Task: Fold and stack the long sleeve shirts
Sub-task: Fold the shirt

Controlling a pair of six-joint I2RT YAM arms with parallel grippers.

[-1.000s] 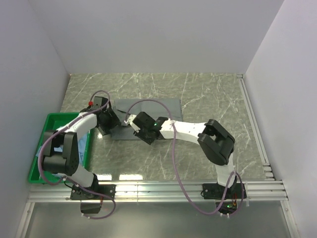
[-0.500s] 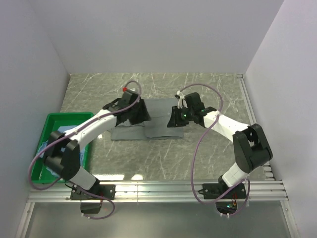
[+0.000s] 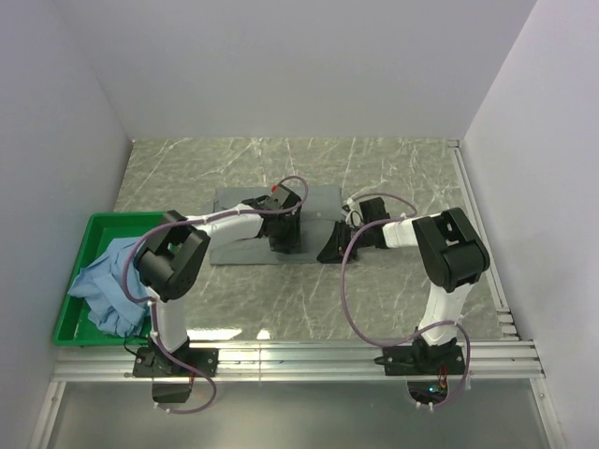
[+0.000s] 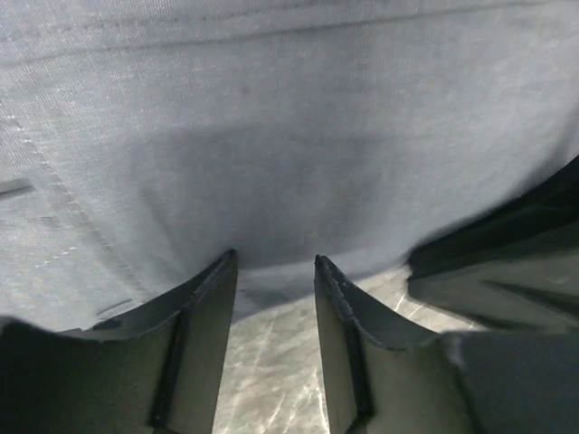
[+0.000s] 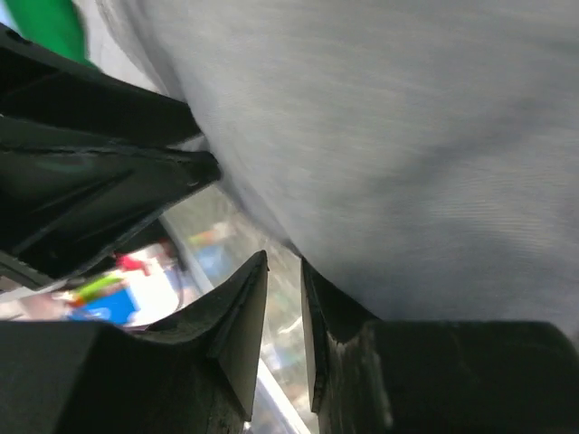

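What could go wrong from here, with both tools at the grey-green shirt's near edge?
1. Collision: the left tool and the right tool sit almost side by side at the near edge of the grey-green shirt. Each wrist view shows the other arm's tool close by.
2. Bad pinch: both sets of jaws stand apart right at the hem, so closing may catch one layer or none, which would likely spoil the fold.

Marbled grey desk (image 3: 393, 290). Carries a folded grey-green shirt (image 3: 323, 201), flat near the middle, and a green bin (image 3: 112, 224) at the left edge.
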